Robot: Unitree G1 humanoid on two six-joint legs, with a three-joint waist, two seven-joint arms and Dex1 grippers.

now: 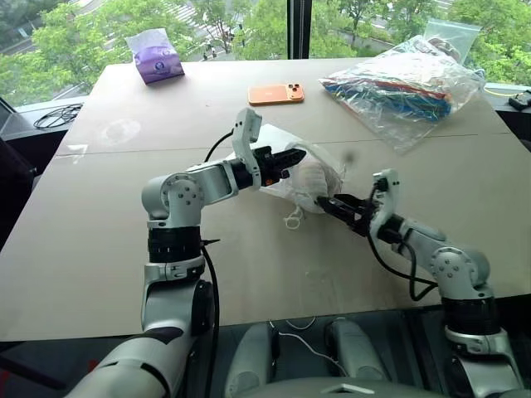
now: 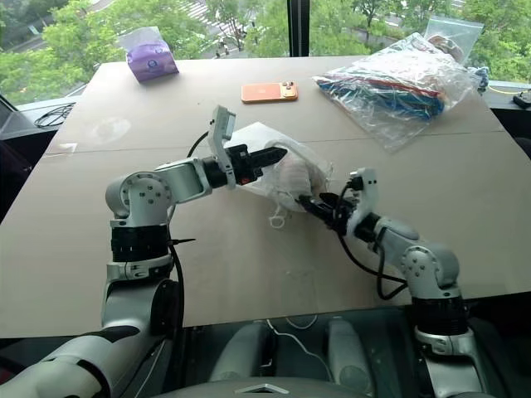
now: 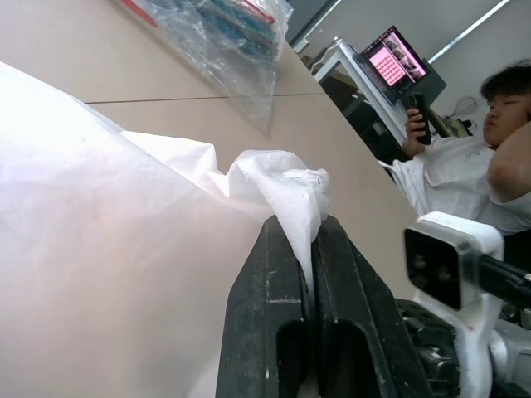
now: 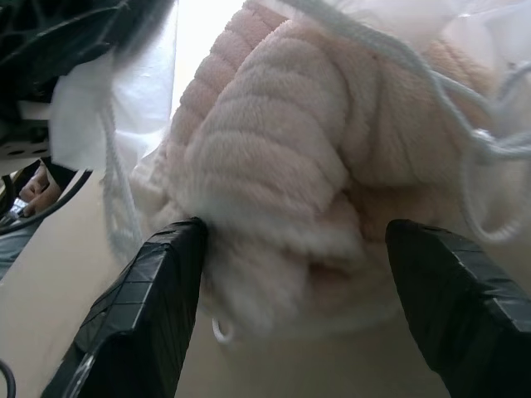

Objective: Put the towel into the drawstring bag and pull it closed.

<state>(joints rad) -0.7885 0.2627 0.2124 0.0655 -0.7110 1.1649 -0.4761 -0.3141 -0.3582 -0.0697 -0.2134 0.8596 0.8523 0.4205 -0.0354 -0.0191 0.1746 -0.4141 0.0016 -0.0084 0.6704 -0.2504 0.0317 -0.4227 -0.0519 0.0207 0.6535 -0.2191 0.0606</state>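
Towel (image 4: 274, 166) between open right jaws.

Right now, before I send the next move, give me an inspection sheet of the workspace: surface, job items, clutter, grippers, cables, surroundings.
Surface: tan table, seam across the middle.
Job's things: towel bunched in the mouth of the drawstring bag; cord hanging slack, mouth not drawn shut.
Clutter: purple tissue pack, orange phone, clear plastic bag of colourful items along the far side.
Grippers: left gripper shut on the bag's fabric, lifting it; right gripper open at the towel, holding nothing.
Cables: black coil past the table's far left corner.
Surroundings: windows with trees; a seated person and a lit screen to the side.
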